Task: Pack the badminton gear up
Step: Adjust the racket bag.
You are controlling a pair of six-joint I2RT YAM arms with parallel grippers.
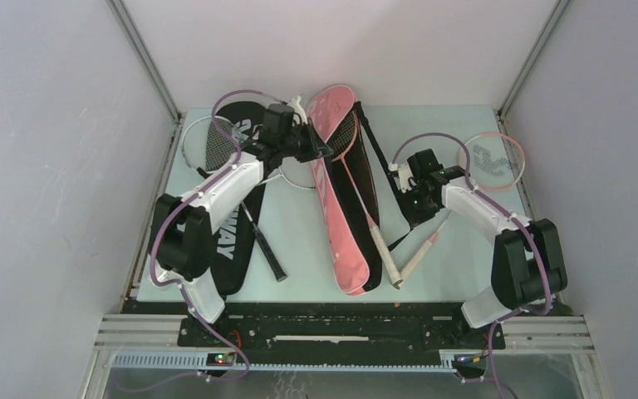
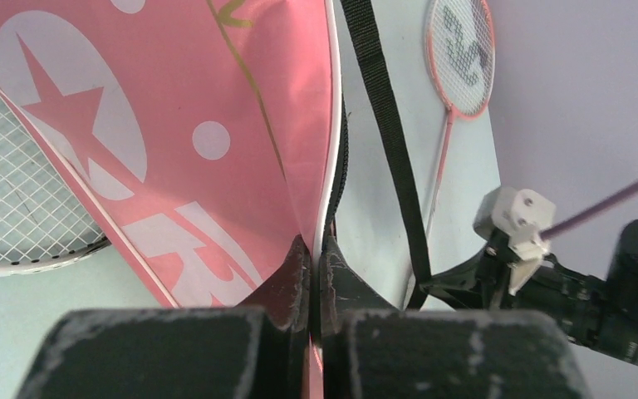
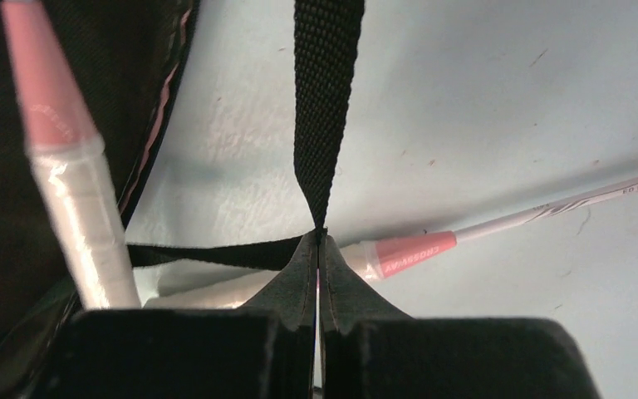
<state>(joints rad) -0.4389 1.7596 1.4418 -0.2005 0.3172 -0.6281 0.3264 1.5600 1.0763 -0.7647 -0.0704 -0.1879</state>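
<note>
Webbing strap [image 3: 326,100] (coarse, black, folded) sits pinched in right hand [image 3: 319,239].

Woven black strap [image 3: 326,100]; pink cover [image 2: 174,100] seemingly smooth fabric

Left arm [image 1: 216,195]: rises from its base at 7 o'clock, elbow bent high, forearm running toward 1 o'clock. Left gripper [image 2: 316,249]: jaws pressed together, pinching the edge of the pink cover [image 2: 174,125].

Right arm [image 1: 482,208]: base at 5 o'clock, elbow raised out at the right side, forearm reaching toward 10 o'clock. Right gripper [image 3: 319,241]: jaws closed tight on the black strap [image 3: 324,100], fingers angled downward.

Grippers apart, the left at 10 o'clock of the right.
</note>
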